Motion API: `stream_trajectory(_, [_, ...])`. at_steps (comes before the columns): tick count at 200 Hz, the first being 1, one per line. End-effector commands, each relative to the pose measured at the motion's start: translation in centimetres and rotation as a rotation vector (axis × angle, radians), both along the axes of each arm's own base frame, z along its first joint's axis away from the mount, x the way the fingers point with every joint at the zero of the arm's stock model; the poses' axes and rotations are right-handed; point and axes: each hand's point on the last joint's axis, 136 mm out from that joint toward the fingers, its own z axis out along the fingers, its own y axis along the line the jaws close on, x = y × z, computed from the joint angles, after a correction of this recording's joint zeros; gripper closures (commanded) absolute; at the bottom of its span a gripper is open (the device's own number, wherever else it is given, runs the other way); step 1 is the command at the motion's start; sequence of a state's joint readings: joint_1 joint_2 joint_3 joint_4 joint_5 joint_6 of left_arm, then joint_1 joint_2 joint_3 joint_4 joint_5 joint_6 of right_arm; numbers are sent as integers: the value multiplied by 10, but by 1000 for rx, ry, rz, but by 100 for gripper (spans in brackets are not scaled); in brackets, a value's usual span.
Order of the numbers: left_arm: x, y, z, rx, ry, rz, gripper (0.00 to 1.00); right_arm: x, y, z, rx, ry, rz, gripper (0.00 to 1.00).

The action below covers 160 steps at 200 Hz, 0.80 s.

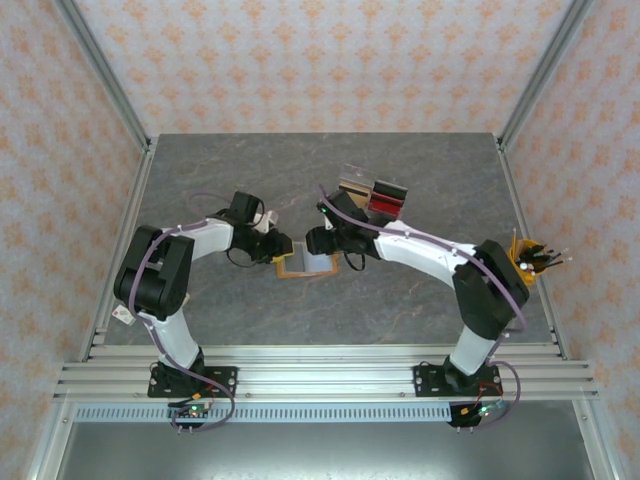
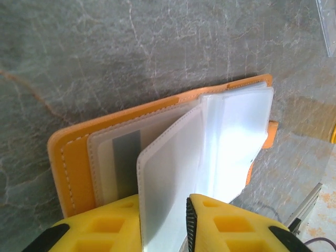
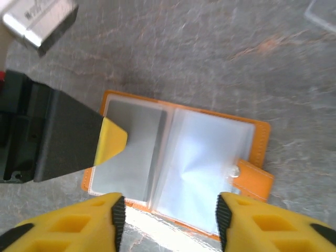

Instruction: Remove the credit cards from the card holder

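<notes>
From above, the card holder [image 1: 308,266] lies open on the grey table [image 1: 420,300], between the two arms. The left gripper [image 1: 278,248] is at its left edge and the right gripper [image 1: 338,256] at its right edge, both very close to it. Behind the card holder, to the right and a little apart, stands a clear case [image 1: 372,195] with tan, black and red blocks.

In the left wrist view the card holder [image 2: 73,163] is open flat on the table, with the yellow fingers [image 2: 105,231] at its near edge. One clear sleeve [image 2: 168,178] rises from it and stands between the two fingers. I cannot tell whether the fingers really clamp it. Under another sleeve, near the fold, a beige credit card [image 2: 127,157] with a grey stripe is visible, inside the holder.

In the right wrist view the right gripper's fingers [image 3: 113,215] are spread wide just above the near edge of the card holder and grasp nothing. A card [image 3: 139,131] sits in the sleeve of the left page. A yellow fingertip [image 3: 110,142] of the left gripper is over this page. The snap tab [image 3: 252,178] sticks out at the holder's right side.
</notes>
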State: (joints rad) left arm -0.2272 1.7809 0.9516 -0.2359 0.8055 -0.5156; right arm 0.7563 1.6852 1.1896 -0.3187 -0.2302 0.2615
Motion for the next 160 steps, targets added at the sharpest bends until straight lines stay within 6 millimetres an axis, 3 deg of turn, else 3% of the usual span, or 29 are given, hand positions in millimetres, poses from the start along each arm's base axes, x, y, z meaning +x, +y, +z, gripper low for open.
stream_trajectory(1, [0, -4, 21, -49, -30, 21, 69, 15, -19, 20, -16, -128, -104, 42])
stream_trajectory(48, [-7, -28, 42, -110, -59, -7, 66, 20, -44, 40, -7, -229, -207, 19])
stream_trajectory(76, [-6, -40, 55, -110, -83, -30, 66, 20, -53, 48, 1, -260, -240, 0])
stream_trajectory(103, [-4, -53, 60, -103, -94, -46, 65, 22, -67, 53, 1, -293, -310, 0])
stream_trajectory(160, [4, -67, 49, -104, -70, -33, 64, 19, -92, 57, -17, -331, -394, 0])
